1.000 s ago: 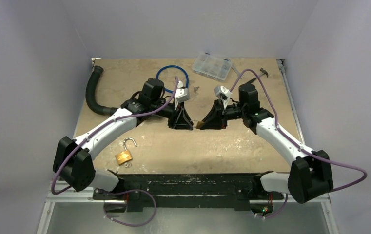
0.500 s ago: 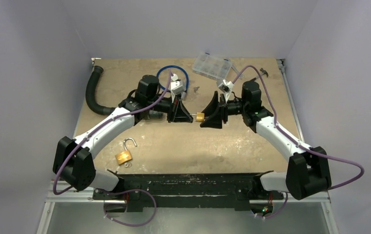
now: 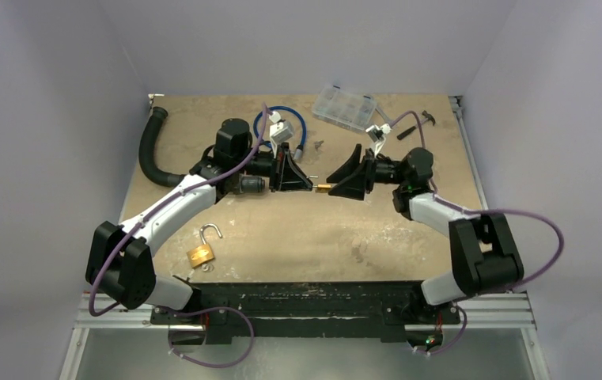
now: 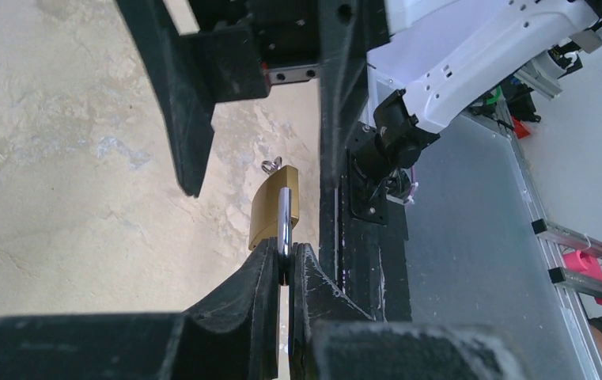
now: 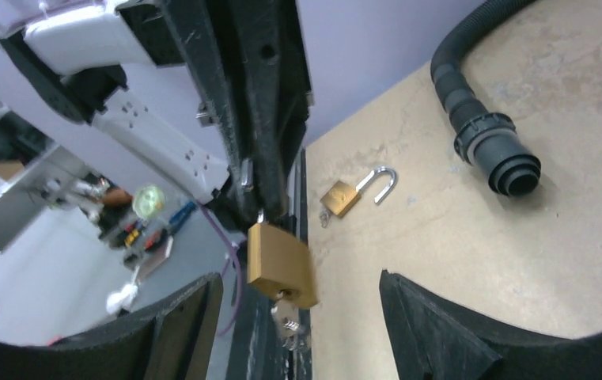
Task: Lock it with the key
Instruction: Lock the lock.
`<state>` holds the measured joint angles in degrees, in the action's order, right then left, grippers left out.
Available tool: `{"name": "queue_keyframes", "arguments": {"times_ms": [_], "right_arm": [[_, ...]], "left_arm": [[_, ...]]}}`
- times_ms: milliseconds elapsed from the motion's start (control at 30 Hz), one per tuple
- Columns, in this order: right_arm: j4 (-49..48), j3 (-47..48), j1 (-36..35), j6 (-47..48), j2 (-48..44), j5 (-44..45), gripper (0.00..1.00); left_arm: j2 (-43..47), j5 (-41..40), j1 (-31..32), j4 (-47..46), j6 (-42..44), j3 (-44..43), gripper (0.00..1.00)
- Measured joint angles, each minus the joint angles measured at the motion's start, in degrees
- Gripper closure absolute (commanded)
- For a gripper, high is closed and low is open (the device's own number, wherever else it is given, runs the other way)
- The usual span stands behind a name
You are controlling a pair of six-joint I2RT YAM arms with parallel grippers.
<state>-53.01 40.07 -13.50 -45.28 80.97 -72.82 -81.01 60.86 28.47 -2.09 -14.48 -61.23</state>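
Left wrist: we see left gripper (image 4: 284,260) jaws pinching brass padlock (image 4: 270,212) by shackle (image 4: 284,220); long axis horizontal, key (image 5: 289,321) end facing right gripper (image 5: 299,279), jaws nearly closed.

The tan table (image 3: 282,229) carries an open padlock (image 3: 201,254), black hose (image 3: 149,152), blue cable (image 3: 304,131) and clear box (image 3: 345,107).

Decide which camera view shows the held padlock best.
Right wrist: the brass padlock hangs with its broad face and key showing. Left wrist shows it edge-on, shackle pinched by the left gripper. Top external shows a brass speck.
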Motion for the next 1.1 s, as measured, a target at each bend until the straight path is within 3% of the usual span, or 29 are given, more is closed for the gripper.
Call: {"name": "queue_keyframes", "arguments": {"times_ms": [100, 167, 367, 467, 600, 767, 933, 1100], "right_arm": [[-16.0, -1.7, 0.0, -15.1, 6.6, -0.2, 0.23], [-21.7, -2.2, 0.0, -22.4, 9.7, -0.2, 0.26], [-29.9, -3.0, -0.1, -28.2, 7.7, 0.1, 0.28], [-26.8, -4.4, -0.4, -20.2, 1.2, 1.0, 0.25], [-3.3, -2.6, -1.5, 4.4, -10.6, 4.4, 0.25], [17.4, 1.6, -2.3, 26.7, -12.0, 7.3, 0.25], [30.2, 1.7, -4.3, 38.6, -10.7, 9.0, 0.32], [34.2, 2.1, -6.5, 44.0, -10.8, 9.1, 0.39]], "left_arm": [[0.0, 0.0, 0.0, -0.5, -0.5, 0.0, 1.0], [0.0, 0.1, 0.0, -0.6, -1.0, 0.0, 1.0], [0.0, 0.2, 0.0, -0.9, -1.5, 0.0, 1.0], [0.0, 0.2, 0.0, -1.2, -2.5, 0.0, 1.0], [0.0, 0.5, 0.0, -2.4, -4.5, 0.0, 1.0], [-0.3, 1.6, 0.0, -5.4, -7.9, 0.3, 1.0], [-0.4, 2.1, 0.0, -7.8, -10.5, 1.1, 1.0], [-0.5, 2.3, 0.0, -8.9, -12.1, 1.5, 1.0]]}}
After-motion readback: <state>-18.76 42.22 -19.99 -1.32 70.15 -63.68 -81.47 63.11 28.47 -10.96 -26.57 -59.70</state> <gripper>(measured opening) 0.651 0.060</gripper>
